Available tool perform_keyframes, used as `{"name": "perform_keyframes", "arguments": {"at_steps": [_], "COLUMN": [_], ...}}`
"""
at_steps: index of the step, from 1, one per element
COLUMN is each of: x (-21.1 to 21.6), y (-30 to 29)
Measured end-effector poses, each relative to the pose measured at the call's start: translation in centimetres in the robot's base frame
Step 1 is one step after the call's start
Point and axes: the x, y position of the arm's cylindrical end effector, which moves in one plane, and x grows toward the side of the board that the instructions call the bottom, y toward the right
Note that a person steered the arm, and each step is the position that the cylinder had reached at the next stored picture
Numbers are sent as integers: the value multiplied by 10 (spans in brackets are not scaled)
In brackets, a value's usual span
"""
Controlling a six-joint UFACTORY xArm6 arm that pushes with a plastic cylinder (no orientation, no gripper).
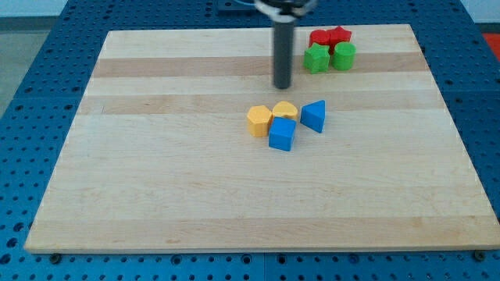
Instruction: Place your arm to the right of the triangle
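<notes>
Nearest the camera sat the blue cube (282,134), touching two yellow blocks (259,120). Just right lay the blue triangle (314,115), mid-tabletop (156,195). My tip (281,86) stood above and left of it; no pincer existed, only a rod.

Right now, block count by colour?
Red: 2, red block and red star
Green: 2, green star and green block
Yellow: 2, yellow hexagon and yellow block
Blue: 2, blue cube and blue triangle
Total: 8
</notes>
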Motion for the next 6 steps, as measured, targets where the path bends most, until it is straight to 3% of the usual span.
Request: {"name": "perform_keyframes", "arguments": {"at_steps": [1,2,4,6], "x": [22,59,104,114], "y": [57,65,55,27]}}
